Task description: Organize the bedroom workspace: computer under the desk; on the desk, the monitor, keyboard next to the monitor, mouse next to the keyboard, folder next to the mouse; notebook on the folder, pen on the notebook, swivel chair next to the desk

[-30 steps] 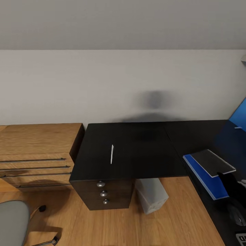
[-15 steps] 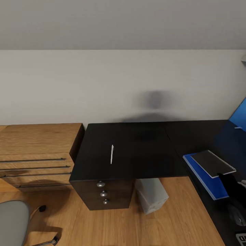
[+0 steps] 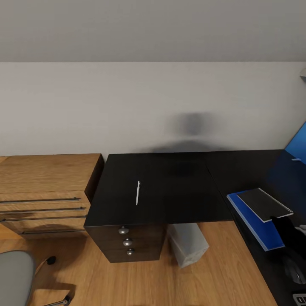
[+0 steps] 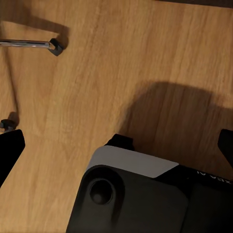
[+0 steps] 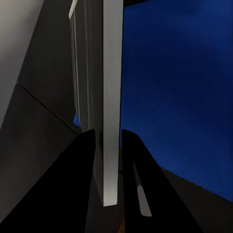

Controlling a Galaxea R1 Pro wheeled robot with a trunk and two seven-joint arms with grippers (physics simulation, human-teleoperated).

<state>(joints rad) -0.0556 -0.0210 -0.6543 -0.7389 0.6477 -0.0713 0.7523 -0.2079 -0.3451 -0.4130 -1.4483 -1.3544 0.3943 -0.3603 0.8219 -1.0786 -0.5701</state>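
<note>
Right gripper [image 5: 108, 165] has its two black fingers [image 5: 77, 184] nearly closed around the pale edge of the notebook [image 5: 110, 97], a fraction of gap each side at most; the book runs straight out between them. In the head view the same gripper [image 3: 284, 225] sits at the near corner of the notebook [image 3: 264, 204], which is held above the blue folder [image 3: 255, 221], one end looking slightly raised. Folder rests on the right wing of the black desk [image 3: 170, 187]. Just nearer along that wing, the dark mouse [image 3: 293, 270], and a corner of the keyboard [image 3: 299, 297] at frame edge. Blue panel [image 3: 297, 144] at the far right.

White pen [image 3: 137, 192] lies alone on the desk's left section, well apart from the folder. Drawer pedestal [image 3: 127, 243] with three silver knobs below it; pale computer [image 3: 188, 244] tower stands under the desk beside the pedestal. Light-wood drawer chest [image 3: 42, 191] just left of the desk. Grey swivel chair [image 3: 15, 276] seat at lower left, its chrome leg [image 4: 29, 43] over the wood floor [image 4: 97, 97].

Left gripper [image 4: 116, 145]: tips wide apart at opposite frame edges, empty, above floor.
</note>
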